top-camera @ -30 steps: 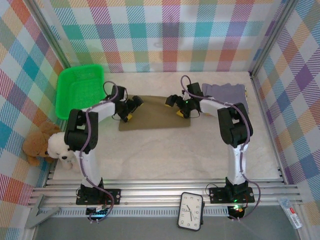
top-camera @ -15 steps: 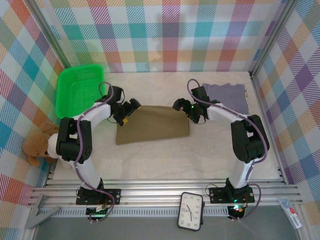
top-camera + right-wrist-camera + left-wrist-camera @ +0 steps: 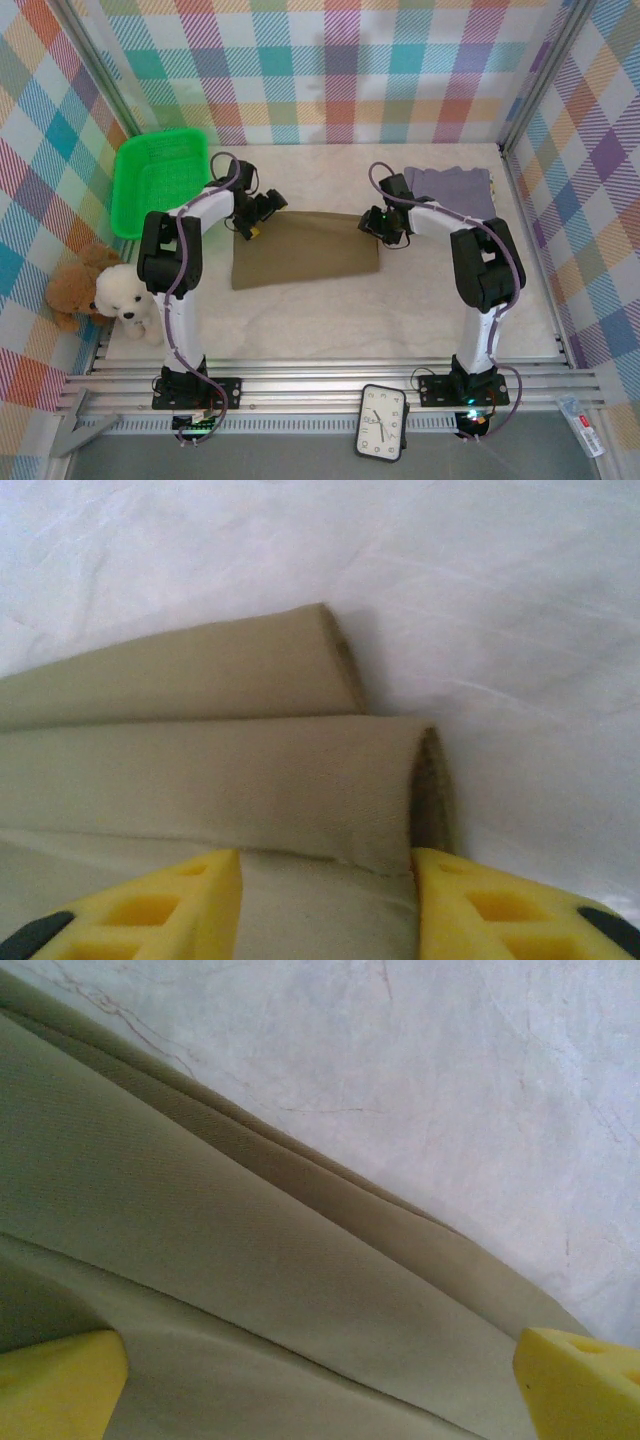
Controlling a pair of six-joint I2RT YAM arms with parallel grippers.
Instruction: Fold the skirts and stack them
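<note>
My left claw (image 3: 262, 214) stood wide open at the far left corner of the olive-khaki skirt (image 3: 305, 250). In the left wrist view its two yellow pads (image 3: 60, 1385) sat far apart at the bottom corners, with layered olive cloth between and below them and nothing pinched. My right claw (image 3: 377, 224) was at the skirt's far right corner, its jaws partly drawn in. In the right wrist view the yellow fingers (image 3: 170, 905) flanked a folded end of the cloth, whose open edge met the inner side of the right finger. I could not tell whether they had hold of it or only stood either side.

The pale marbled tabletop (image 3: 330, 320) carried everything. The olive-khaki skirt lay flat near its middle, a broad folded shape between my two claws, its near edge slanting a little. A green plastic basket (image 3: 160, 180) sat in the far left corner, leaning up against the checked wall. A grey-lavender skirt (image 3: 455, 188) lay folded in the far right corner, just beyond my right arm, apart from the olive one. A brown teddy bear (image 3: 70, 290) and a white teddy bear (image 3: 120, 295) huddled touching at the left edge. A small black-framed clock (image 3: 382, 422) lay on the rail at the near edge, between my two bases.
</note>
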